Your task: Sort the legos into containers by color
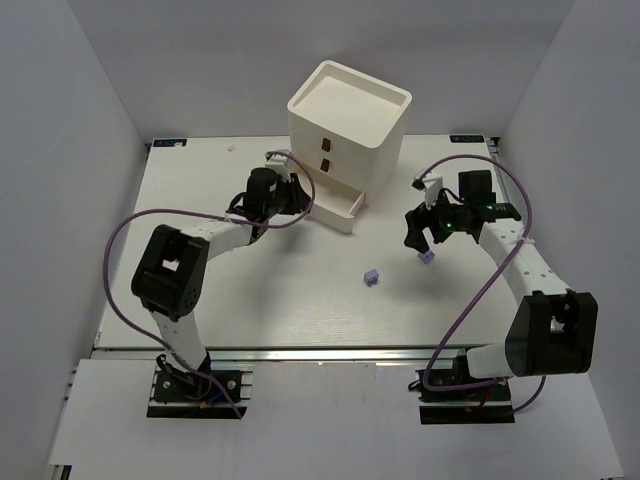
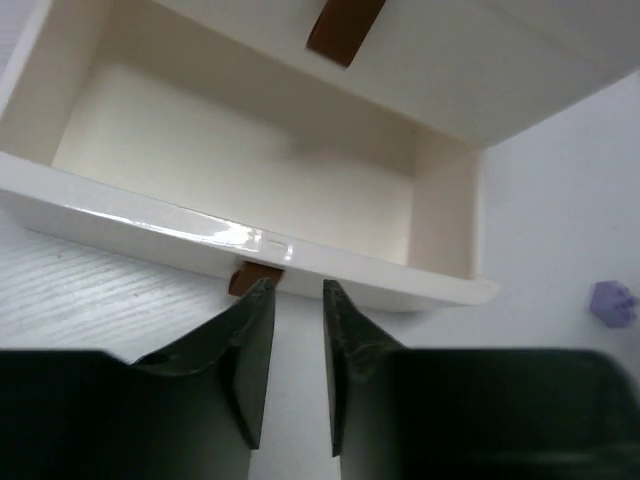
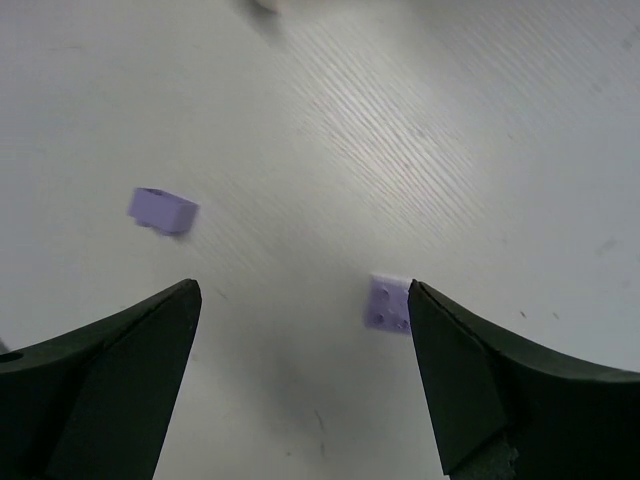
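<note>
Top external view: the bottom drawer point(image 1: 338, 204) stands open near the worktop's far edge, nothing visible inside. Two lavender legos point(image 1: 371, 275) lie right of centre (unsorted). The left gripper point(image 2: 295, 292) has jaws parted, empty; the right gripper point(image 3: 302, 290) has jaws wide open above the table, empty.

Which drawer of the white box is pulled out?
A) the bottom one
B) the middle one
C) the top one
A: the bottom drawer sticks out from the front of the white cabinet, while the two drawers above it sit flush, with only their brown pulls showing.
</note>
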`<state>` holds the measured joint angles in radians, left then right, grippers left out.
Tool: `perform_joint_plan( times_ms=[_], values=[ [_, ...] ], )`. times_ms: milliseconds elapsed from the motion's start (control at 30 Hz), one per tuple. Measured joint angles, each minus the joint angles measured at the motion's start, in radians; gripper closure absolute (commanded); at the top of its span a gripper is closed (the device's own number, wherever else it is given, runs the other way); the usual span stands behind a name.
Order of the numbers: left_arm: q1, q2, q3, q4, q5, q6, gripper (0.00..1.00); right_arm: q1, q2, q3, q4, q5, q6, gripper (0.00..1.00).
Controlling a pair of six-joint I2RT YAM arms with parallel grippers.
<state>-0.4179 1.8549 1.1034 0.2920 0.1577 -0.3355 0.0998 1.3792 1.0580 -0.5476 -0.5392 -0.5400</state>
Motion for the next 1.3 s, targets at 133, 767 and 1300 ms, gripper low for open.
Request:
perform_joint_plan(
  times_ms=[133, 767, 1300],
  values=[
    [0.000, -0.148, -0.052, -0.008, -0.012, -0.084, 1.00, 0.000, 0.006, -0.002, 0.031, 0.182, 0.074, 0.13],
    [-0.038, -0.566, -0.330, -0.208, 0.092, -0.519, 0.43, 0.035, 0.292, -0.008, -0.010, 0.466, 0.117, 0.31],
    [-0.135, -0.669, -0.393, -0.275, 0.068, -0.518, 0.54, 0.071, 0.333, 0.000, 0.023, 0.390, 0.045, 1.00]
  ],
)
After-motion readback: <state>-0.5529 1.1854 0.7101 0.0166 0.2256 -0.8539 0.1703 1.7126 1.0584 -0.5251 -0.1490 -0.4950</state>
